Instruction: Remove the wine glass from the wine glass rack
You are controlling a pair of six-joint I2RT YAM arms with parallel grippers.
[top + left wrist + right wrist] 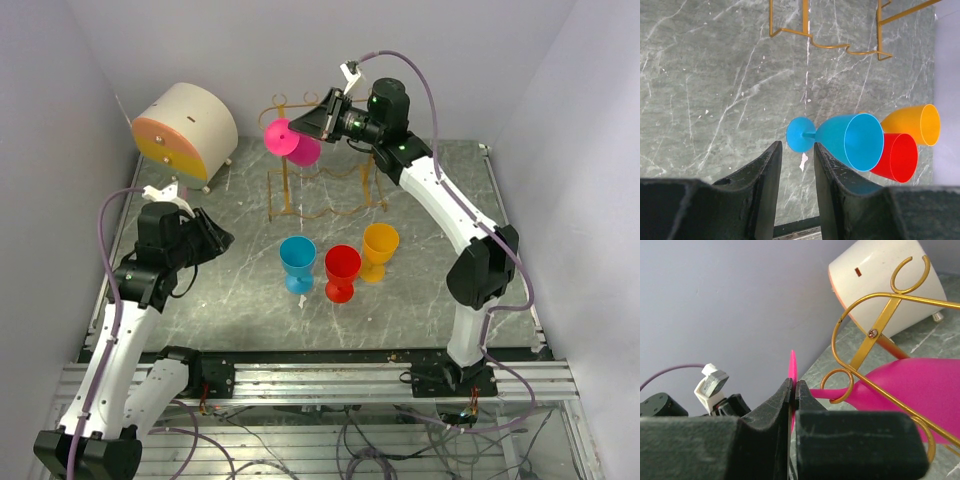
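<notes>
A pink wine glass [303, 148] lies tilted on its side at the left end of the golden wire rack [283, 190], up by the top rail. My right gripper [300, 124] is shut on the glass's thin foot. In the right wrist view the gripper [794, 387] pinches the foot edge-on. There the stem passes a curled loop of the rack [879, 326], and the pink bowl [910, 385] sits behind the rail wires. My left gripper [216, 240] is open and empty, well above the table left of the rack. In its own view the gripper [796, 150] points at a blue glass [850, 140].
A blue glass [297, 262], a red glass [341, 272] and an orange glass [379, 250] stand upright in front of the rack. A cream round drawer box [185, 130] stands at the back left. Walls close in on the left, back and right.
</notes>
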